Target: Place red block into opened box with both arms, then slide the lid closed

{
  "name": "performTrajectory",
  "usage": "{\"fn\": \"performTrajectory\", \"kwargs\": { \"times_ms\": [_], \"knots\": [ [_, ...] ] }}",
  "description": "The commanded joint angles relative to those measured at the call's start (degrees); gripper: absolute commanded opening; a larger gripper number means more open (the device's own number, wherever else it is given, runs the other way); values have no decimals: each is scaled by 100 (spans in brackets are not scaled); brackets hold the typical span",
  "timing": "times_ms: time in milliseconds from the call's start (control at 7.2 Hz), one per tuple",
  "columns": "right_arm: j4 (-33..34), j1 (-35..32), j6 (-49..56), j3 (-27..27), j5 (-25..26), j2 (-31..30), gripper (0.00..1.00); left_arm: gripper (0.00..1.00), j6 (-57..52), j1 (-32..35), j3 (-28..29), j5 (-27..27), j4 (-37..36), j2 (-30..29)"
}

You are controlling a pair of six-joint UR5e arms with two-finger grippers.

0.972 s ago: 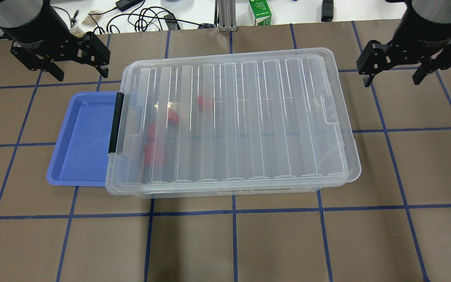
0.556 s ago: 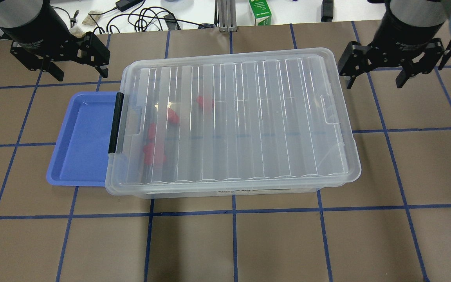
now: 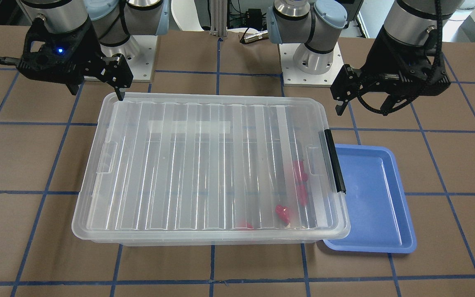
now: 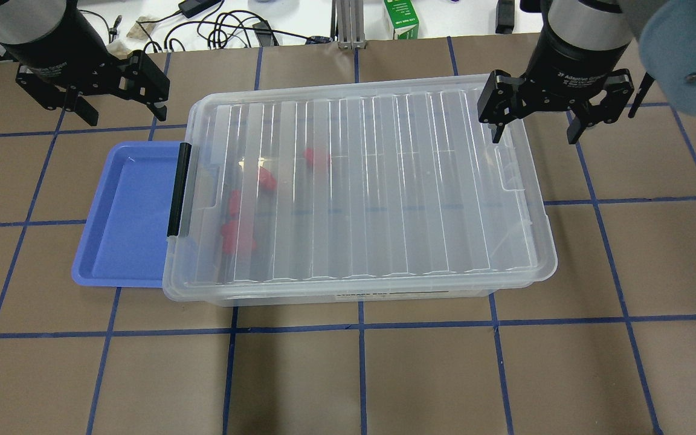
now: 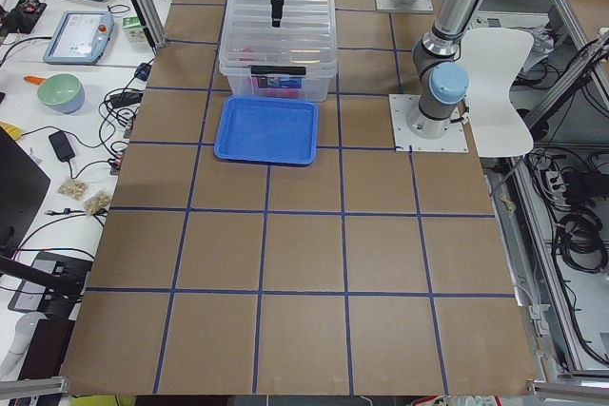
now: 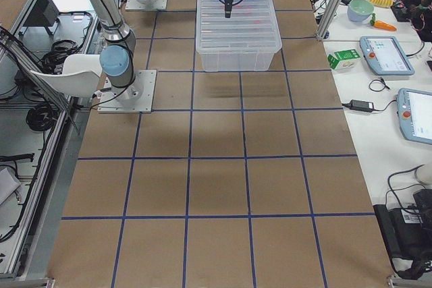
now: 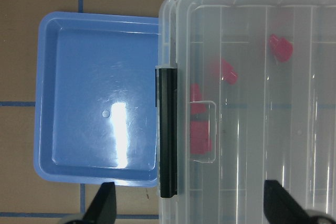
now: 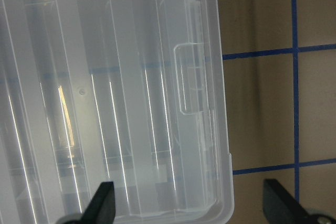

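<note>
The clear box [image 4: 348, 296] stands mid-table with the ribbed lid [image 4: 384, 181] lying flat over it. Several red blocks [image 4: 316, 157] [image 3: 283, 212] [image 7: 281, 47] show through the lid near the black latch [image 4: 179, 187] end. My left gripper [image 4: 121, 103] [image 3: 361, 109] hangs open and empty beyond the box's far latch-end corner. My right gripper [image 4: 535, 130] [image 3: 97, 94] is open and empty over the opposite far corner, one finger above the lid's edge and the other past the box. The right wrist view looks down on the lid's notch [image 8: 191, 80].
A blue tray [image 4: 124, 211] [image 7: 94, 108] sits against the latch end of the box, with nothing in it. Cables and a green carton [image 4: 400, 18] lie beyond the table's far edge. Brown table [image 4: 360, 374] with blue grid lines extends in front of the box.
My right gripper has swung left from off to the side to above the box's far right corner. The left gripper, box, lid and red blocks have not moved.
</note>
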State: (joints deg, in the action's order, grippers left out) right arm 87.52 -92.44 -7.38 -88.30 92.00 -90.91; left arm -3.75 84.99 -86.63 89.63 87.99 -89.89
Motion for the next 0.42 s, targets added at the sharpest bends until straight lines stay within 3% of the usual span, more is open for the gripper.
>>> {"fn": "performTrajectory", "kwargs": {
  "times_ms": [0,278],
  "knots": [
    [20,-2,123,-2,2,3,100,100,-38,0,-64,54,-1,68],
    [29,-2,123,6,2,3,100,100,6,18,-187,55,-262,33]
  ]
}}
